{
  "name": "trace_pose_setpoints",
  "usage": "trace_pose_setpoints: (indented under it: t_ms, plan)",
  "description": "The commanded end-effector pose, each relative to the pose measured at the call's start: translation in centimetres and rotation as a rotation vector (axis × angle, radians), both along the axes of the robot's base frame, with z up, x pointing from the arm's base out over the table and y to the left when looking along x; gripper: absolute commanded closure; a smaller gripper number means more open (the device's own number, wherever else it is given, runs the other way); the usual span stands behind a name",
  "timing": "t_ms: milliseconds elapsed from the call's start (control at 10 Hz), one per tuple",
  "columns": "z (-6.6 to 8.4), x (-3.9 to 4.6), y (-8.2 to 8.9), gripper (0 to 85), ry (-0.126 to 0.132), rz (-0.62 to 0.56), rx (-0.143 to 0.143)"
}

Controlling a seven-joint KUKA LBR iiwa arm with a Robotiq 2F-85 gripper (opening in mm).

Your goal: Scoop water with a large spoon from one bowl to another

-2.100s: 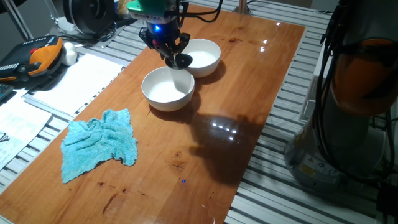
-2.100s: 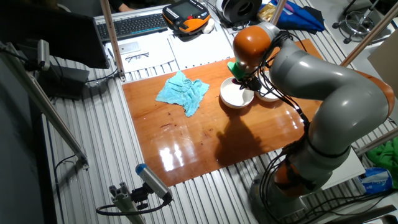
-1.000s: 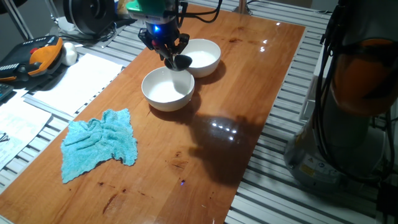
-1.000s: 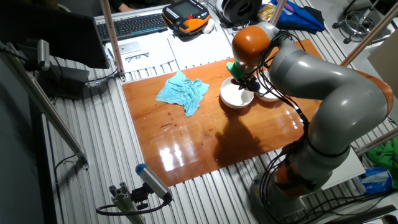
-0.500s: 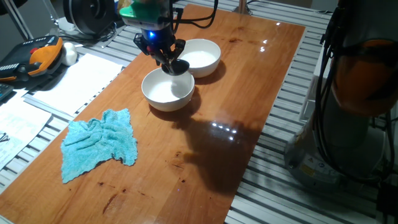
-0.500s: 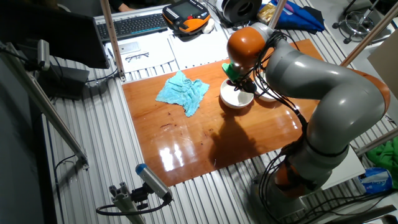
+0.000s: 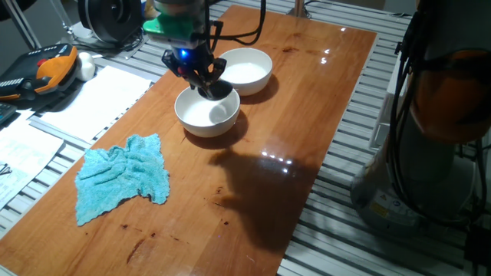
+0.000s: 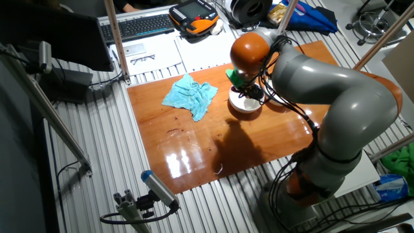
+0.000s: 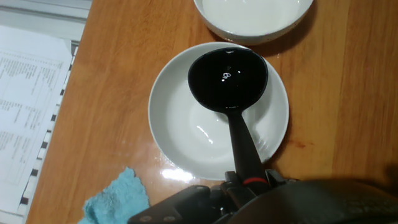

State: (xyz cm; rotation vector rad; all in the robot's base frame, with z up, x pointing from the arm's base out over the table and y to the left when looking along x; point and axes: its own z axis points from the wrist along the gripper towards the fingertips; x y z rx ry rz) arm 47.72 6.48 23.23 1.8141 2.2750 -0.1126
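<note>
Hand view, black spoon (image 9: 228, 78) over the middle white bowl (image 9: 174, 134), shiny wet spot in its scoop, second bowl (image 9: 214, 23) at top, gripper (image 9: 249, 185) clamped on the handle, blue cloth (image 9: 115, 200) bottom left.

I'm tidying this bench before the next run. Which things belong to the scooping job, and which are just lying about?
Part of the job:
- large spoon, held in the claw
- near bowl beneath the scoop
- far bowl

Lying about:
- blue cloth
- printed papers
- keyboard
- orange-black handheld unit
</note>
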Motion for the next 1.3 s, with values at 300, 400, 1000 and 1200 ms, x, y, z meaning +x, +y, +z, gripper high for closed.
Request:
trace_pose_setpoints:
  t_ms: [300, 400, 1000, 1200]
  plan:
    - [-0.9, -0.21, 1.1, 85.0, 0.05, 0.035, -0.043]
    - [-1.0, -0.13, 1.1, 85.0, 0.067, 0.05, -0.043]
    - [-2.9, 0.11, 1.8, 85.0, 0.136, 0.134, -0.081]
    - [-3.0, 0.21, 1.6, 85.0, 0.167, 0.164, -0.069]
